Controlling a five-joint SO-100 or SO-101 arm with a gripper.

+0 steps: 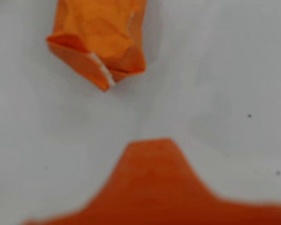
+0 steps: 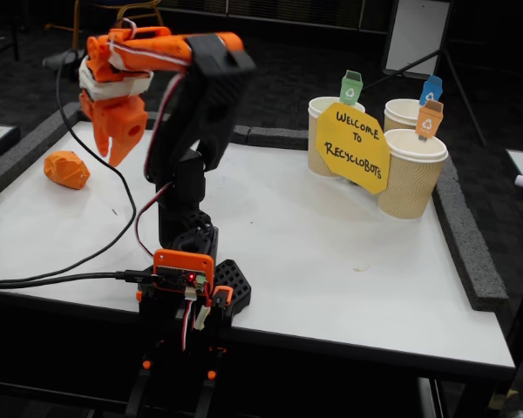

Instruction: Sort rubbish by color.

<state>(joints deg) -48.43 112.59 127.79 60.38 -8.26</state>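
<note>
One orange crumpled lump of rubbish [image 2: 67,169] lies on the white table [image 2: 331,252] near its far left edge in the fixed view. My orange gripper [image 2: 110,150] hangs in the air above and to the right of it, pointing down, open and holding nothing. In the wrist view the same orange lump [image 1: 99,40] sits at the top left on the white surface. Only one blurred orange finger [image 1: 152,173] rises from the bottom edge there, well short of the lump.
Three tan ribbed cups stand at the back right: one with a green tag [image 2: 329,131], one with a blue tag [image 2: 407,113], one with an orange tag [image 2: 414,174]. A yellow sign [image 2: 354,146] leans on them. Black cables [image 2: 78,261] cross the table's left.
</note>
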